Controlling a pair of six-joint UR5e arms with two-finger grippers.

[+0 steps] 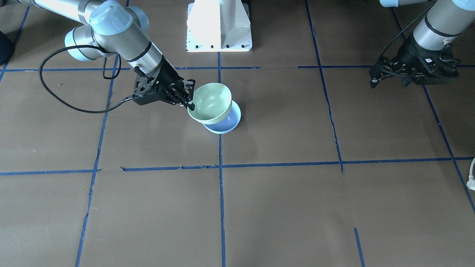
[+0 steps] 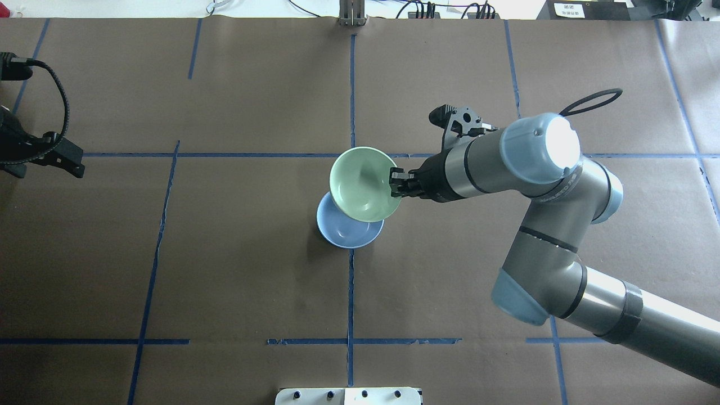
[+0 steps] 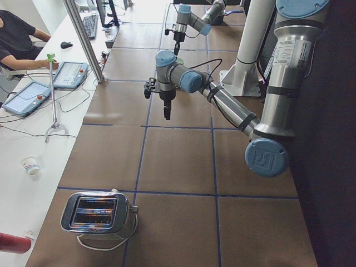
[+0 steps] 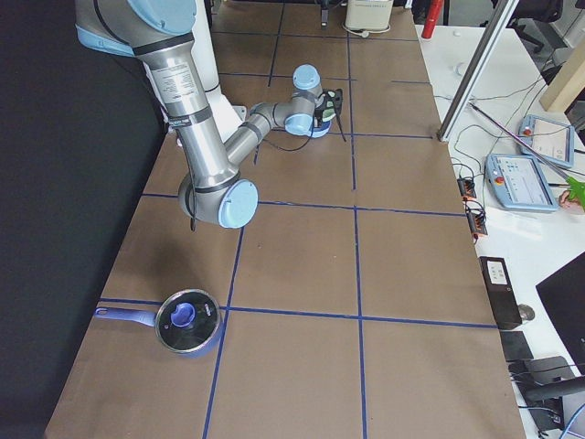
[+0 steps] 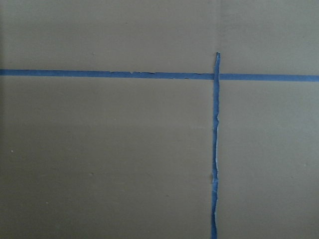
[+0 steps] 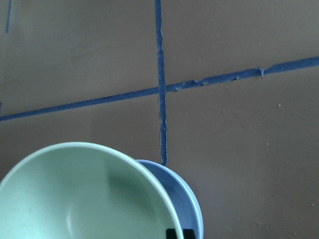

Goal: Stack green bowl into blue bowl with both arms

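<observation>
right fingers point(image 1: 186, 101) grip green bowl point(image 1: 209, 102) by its rim, tilted, directly over blue bowl point(image 1: 228, 124) on surface point(image 1: 297, 204); straight down next. left fingers point(image 1: 382, 70) well apart, open.

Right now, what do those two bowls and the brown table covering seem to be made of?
The green bowl looks like glossy plastic or melamine, possibly glazed ceramic: it is smooth and plain, with soft highlights inside. The blue bowl shows the same smooth sheen, so probably the same material. The table covering seems to be matte brown paper, without shine, marked off with blue tape.
</observation>
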